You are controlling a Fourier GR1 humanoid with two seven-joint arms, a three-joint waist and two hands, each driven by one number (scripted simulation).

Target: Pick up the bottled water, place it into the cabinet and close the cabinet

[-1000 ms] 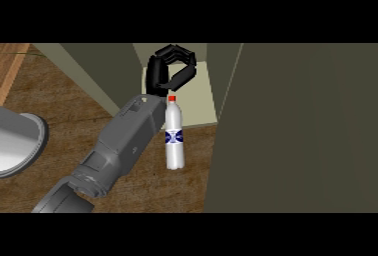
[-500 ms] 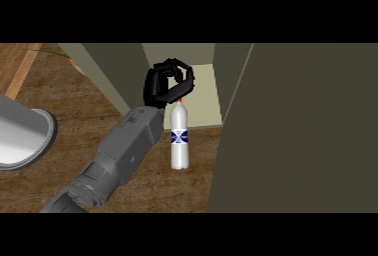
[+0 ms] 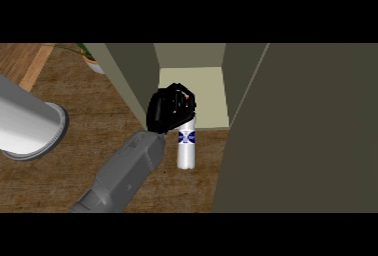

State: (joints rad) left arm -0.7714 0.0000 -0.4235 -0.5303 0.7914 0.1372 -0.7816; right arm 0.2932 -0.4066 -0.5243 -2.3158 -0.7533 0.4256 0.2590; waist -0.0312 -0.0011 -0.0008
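Reaching for the bottled water (image 3: 187, 146) by its top, left robot hand (image 3: 171, 109) curled closed, at the open cabinet (image 3: 193, 95) front

Dark, grained wood tabletop (image 3: 66, 175); smooth white plastic bottle (image 3: 187, 150) with blue label; matt olive cabinet (image 3: 310, 130) panels, pale cream inside; glossy black hand (image 3: 171, 109); smooth grey metal cylinder (image 3: 26, 125).

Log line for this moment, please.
phase: approach | hand: curled near bottle top | bottle: on counter at cabinet opening | door: open
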